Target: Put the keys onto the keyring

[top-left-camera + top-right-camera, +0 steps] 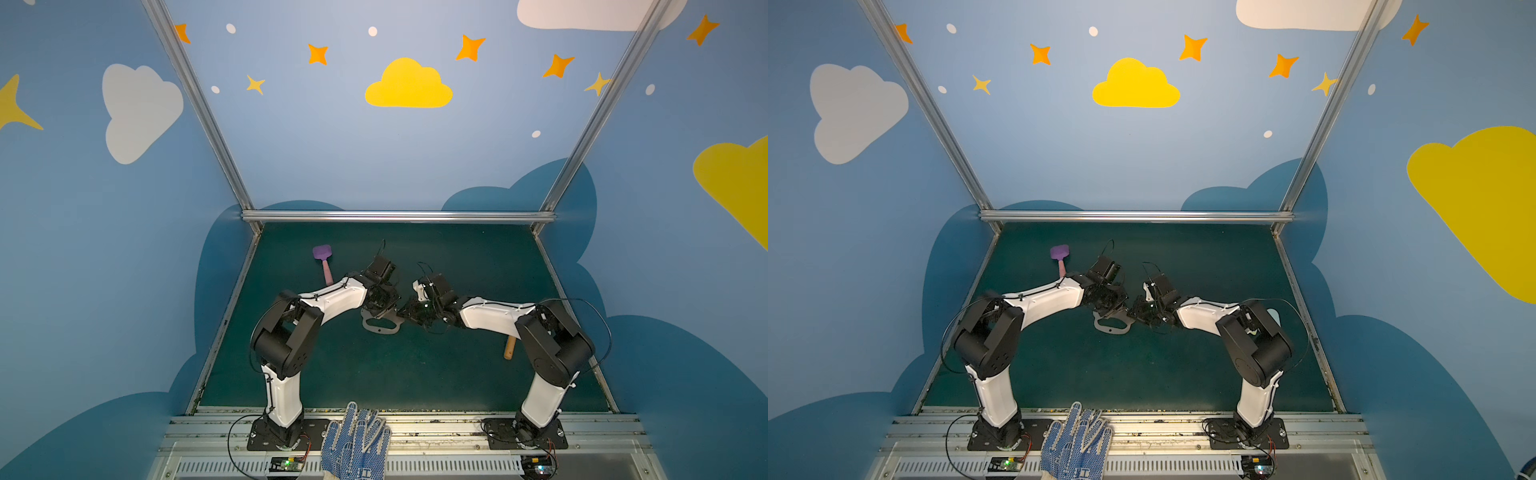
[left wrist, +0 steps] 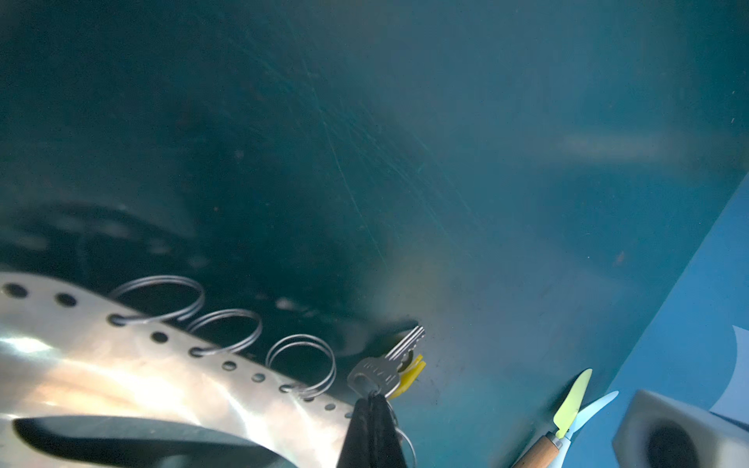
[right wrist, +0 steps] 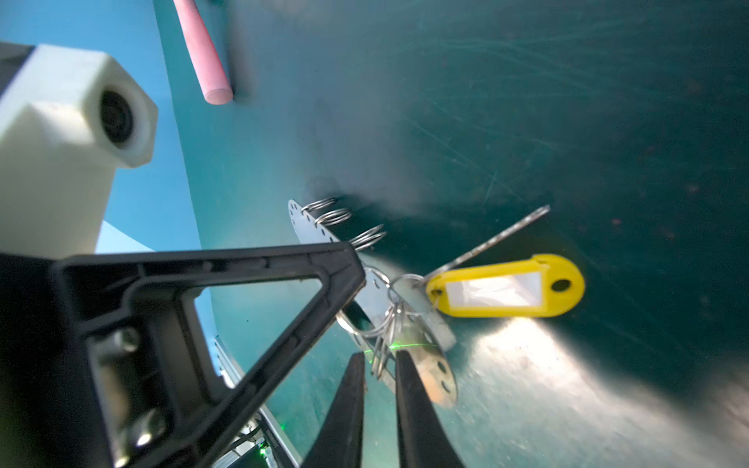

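At the middle of the worktop [image 1: 374, 374], between the two arms in both top views, the left fingers [image 2: 371, 431] are clenched on the holed edge of the keyring [image 2: 121, 372] and hold it tilted. The keys [image 3: 506, 285], a silver key and a yellow tag on a small ring, hang just beside that edge, caught among wire rings [image 3: 385, 324] there; whether they are threaded on cannot be told. The right fingers [image 3: 413, 405] stand a narrow gap apart around those rings, and whether they pinch one cannot be told.
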Available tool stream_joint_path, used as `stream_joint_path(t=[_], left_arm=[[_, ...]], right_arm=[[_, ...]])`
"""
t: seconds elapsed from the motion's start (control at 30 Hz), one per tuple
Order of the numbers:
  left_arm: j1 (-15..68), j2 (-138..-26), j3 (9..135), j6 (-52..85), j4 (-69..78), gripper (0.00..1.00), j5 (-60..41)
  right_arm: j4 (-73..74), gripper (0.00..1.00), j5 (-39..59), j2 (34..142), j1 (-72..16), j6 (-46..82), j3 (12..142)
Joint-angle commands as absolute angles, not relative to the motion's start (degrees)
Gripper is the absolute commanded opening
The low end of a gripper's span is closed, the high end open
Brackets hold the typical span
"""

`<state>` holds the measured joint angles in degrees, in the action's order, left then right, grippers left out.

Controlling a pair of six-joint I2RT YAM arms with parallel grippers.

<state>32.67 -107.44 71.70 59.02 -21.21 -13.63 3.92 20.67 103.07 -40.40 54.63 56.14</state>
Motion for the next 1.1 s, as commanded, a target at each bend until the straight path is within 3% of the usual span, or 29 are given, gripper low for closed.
stream_joint_path(t=[0.0,0.2,0.37,0.63,1.07], left_arm=[[32.6,-105.6,71.0,59.3,-20.8,0.04,-13.3],[32.6,-105.2,70.8,58.9,-20.7,0.04,-13.4],[32.5,-105.2,70.4,58.9,-20.4,0.04,-13.9],[32.1,-104.5,69.8,57.6,-21.1,0.04,-13.0],[31.9,-104.5,70.7,52.0,-23.9,0.04,-14.3]], right_arm=[[2.2,0.15,19.5,103.9,-40.7,53.9,57.4],[2.0,0.11,18.6,103.6,-40.5,53.7,57.1],[2.4,0.0,19.2,103.5,-40.4,52.8,57.3],[2.5,0.0,21.4,102.4,-40.3,50.4,56.6],[3.3,0.0,38.9,101.7,-35.5,45.7,53.9]])
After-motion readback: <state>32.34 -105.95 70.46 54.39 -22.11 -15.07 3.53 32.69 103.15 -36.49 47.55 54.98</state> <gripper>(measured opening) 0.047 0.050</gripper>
